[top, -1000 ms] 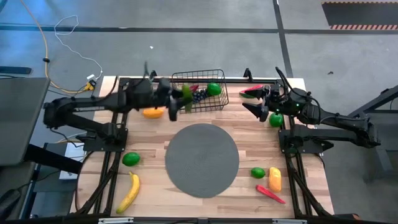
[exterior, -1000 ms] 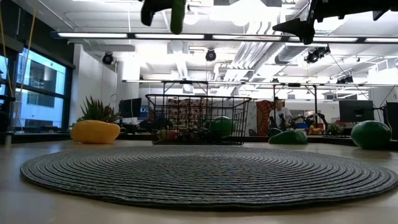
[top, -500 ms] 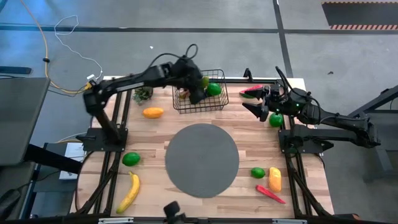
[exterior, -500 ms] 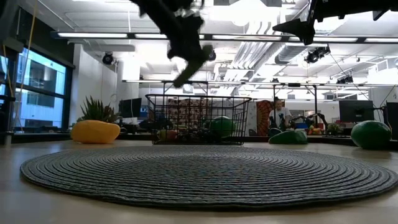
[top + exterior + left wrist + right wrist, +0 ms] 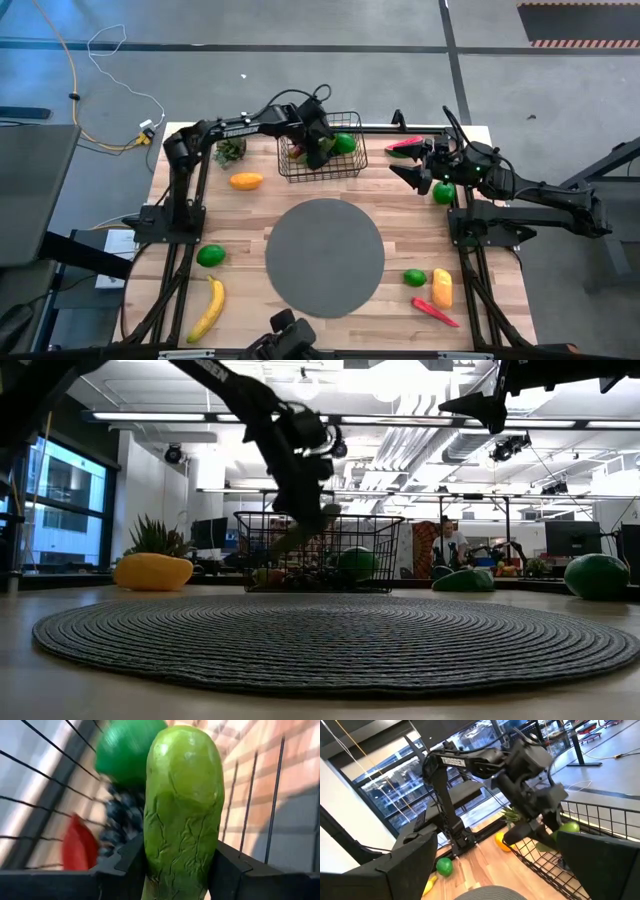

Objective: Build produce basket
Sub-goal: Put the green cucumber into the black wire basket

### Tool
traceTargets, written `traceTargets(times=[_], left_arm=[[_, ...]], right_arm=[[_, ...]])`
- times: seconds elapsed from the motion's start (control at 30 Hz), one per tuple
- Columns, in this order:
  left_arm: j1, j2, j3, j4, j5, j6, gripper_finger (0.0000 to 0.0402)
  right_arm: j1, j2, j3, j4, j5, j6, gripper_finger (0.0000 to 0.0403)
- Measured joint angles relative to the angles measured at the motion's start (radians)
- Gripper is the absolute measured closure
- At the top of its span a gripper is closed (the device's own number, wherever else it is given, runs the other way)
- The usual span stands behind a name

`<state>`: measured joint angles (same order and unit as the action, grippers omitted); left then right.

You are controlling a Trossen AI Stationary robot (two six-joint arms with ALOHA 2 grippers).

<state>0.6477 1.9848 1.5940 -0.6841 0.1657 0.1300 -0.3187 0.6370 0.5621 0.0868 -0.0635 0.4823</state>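
High cam: we look straight down on the whole table [image 5: 330,175]. Low cam: level with the tabletop, facing the room. Left wrist: tight inside the basket [image 5: 60,795]. Right wrist faces across. All four share the basket.

Wooden table [image 5: 400,235] with round grey mat [image 5: 324,257], wire basket [image 5: 345,170], banana [image 5: 207,310], 4 limes [image 5: 210,255]

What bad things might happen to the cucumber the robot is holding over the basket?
1. The left end effector grips only the cucumber's lower part, so it might tip or slip out.
2. The lime, grapes and a red piece already lie in the basket, so the cucumber may land on them and roll.
3. The arm hangs close to the wire rim and might bump it, possibly shoving the basket.
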Motion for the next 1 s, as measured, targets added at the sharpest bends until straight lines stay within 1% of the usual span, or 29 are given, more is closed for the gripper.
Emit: traceTargets(times=[0.1,0.2,0.47,0.6,0.77,0.87,1.0], left_arm=[[0.005,0.025,0.0,-0.042,0.04,0.051,0.025],[0.004,0.047,0.0,-0.08,0.034,0.088,0.025],[-0.001,0.066,0.0,-0.09,0.033,0.095,0.025],[-0.001,0.066,0.0,-0.099,0.033,0.097,0.025],[-0.01,0.066,0.0,-0.126,0.033,0.135,0.0249],[-0.025,0.066,0.0,-0.125,0.032,0.136,0.0243],[-0.045,0.066,0.0,-0.128,0.032,0.143,0.0225]], right_arm=[[0.0,0.009,0.0,-0.001,0.0,0.015,0.0013],[0.0,0.026,0.0,0.0,0.0,0.016,0.0013],[0.0,0.085,0.0,0.0,0.0,0.017,0.0013],[0.0,0.088,0.0,0.01,0.0,0.018,0.0013],[0.0,0.088,0.0,0.018,0.0,0.018,0.0013],[0.0,0.088,0.0,0.018,0.0,0.017,0.0013],[0.0,0.088,0.0,0.018,0.0,0.016,0.0013]])
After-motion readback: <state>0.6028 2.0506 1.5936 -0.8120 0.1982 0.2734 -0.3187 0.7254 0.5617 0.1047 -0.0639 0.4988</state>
